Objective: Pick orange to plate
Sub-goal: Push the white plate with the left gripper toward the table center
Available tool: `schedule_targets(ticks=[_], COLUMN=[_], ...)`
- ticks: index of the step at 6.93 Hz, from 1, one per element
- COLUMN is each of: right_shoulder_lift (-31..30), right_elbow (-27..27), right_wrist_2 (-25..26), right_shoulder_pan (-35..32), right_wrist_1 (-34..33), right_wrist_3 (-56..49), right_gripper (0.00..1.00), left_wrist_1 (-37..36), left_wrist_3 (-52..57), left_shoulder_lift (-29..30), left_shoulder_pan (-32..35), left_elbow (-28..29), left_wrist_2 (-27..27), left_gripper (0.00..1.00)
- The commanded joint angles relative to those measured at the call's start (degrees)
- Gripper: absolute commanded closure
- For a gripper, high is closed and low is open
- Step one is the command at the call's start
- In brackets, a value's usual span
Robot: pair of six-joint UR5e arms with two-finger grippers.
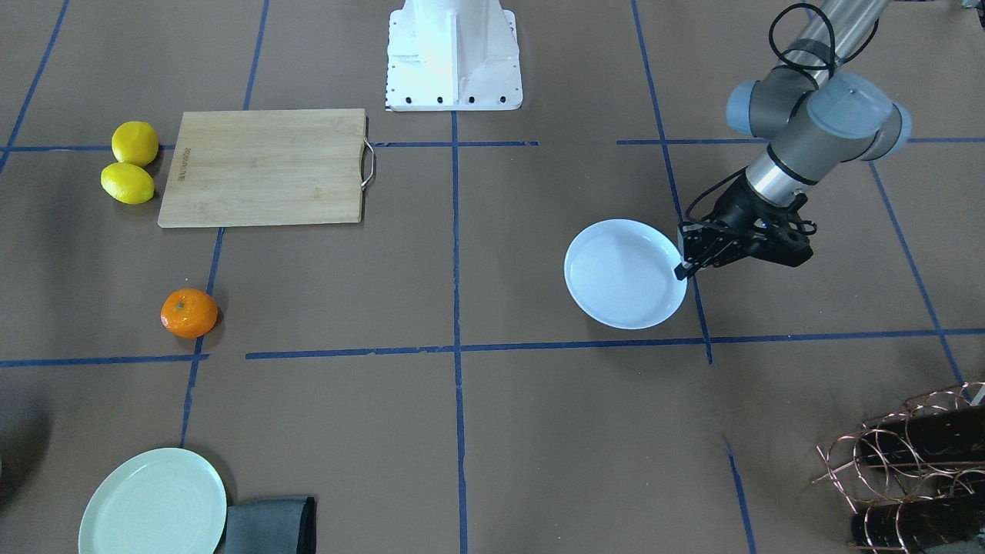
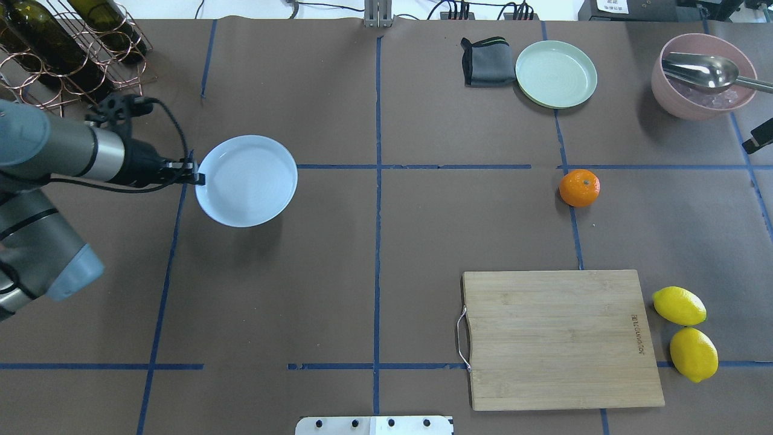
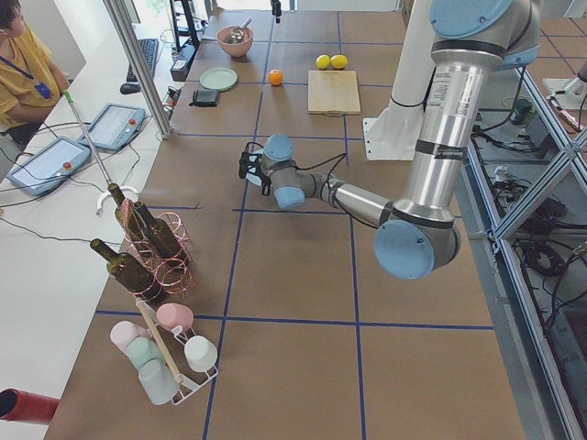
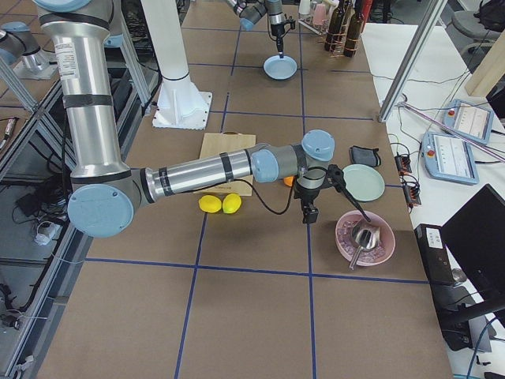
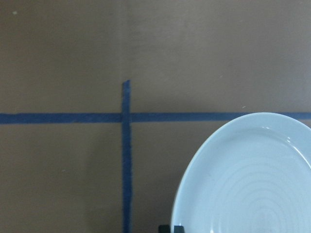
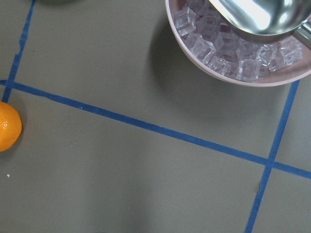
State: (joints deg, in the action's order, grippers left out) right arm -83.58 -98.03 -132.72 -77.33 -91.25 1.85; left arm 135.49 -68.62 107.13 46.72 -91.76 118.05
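The orange (image 2: pixel 579 188) sits alone on the brown table on a blue tape line, also seen at the left edge of the right wrist view as the orange (image 6: pixel 7 127). Far across the table, the white plate (image 2: pixel 246 180) is held at its left rim by my left gripper (image 2: pixel 196 178), which is shut on that rim. A shadow under the plate suggests it is slightly raised. The plate (image 5: pixel 252 179) fills the lower right of the left wrist view. My right gripper (image 4: pixel 308 213) hangs between the orange and a pink bowl; it is open.
A pink bowl (image 2: pixel 664 90) of ice cubes with a metal scoop stands at the far right. A pale green plate (image 2: pixel 555 74) and grey cloth (image 2: pixel 486 60) lie behind the orange. A wooden cutting board (image 2: pixel 561 338), two lemons (image 2: pixel 679 305) and a bottle rack (image 2: pixel 66 48) are also there.
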Motion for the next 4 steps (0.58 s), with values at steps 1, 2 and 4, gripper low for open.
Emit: schedule_targets(ticks=[1,2,4], right_shoulder_lift=[0.09,0.09,0.09], right_elbow=[0.03,0.03,0.03], right_wrist_2=[0.0,0.0,0.0], right_shoulder_pan=[-0.01,-0.01,-0.01], right_wrist_1=[0.02,0.02,0.02], right_wrist_3=[0.0,0.0,0.0], right_gripper=[0.0,0.0,0.0], left_wrist_1=[-5.58,-5.59,-5.59], left_wrist_3=[-4.82,-7.38,-7.32], left_shoulder_lift=[11.13,15.69,19.24], left_shoulder_pan=[-5.62,-9.15,-11.64], left_elbow=[5.33,9.63,12.39], left_wrist_2=[-5.07,-10.51,-12.31], left_gripper=[1.0,1.0,1.0])
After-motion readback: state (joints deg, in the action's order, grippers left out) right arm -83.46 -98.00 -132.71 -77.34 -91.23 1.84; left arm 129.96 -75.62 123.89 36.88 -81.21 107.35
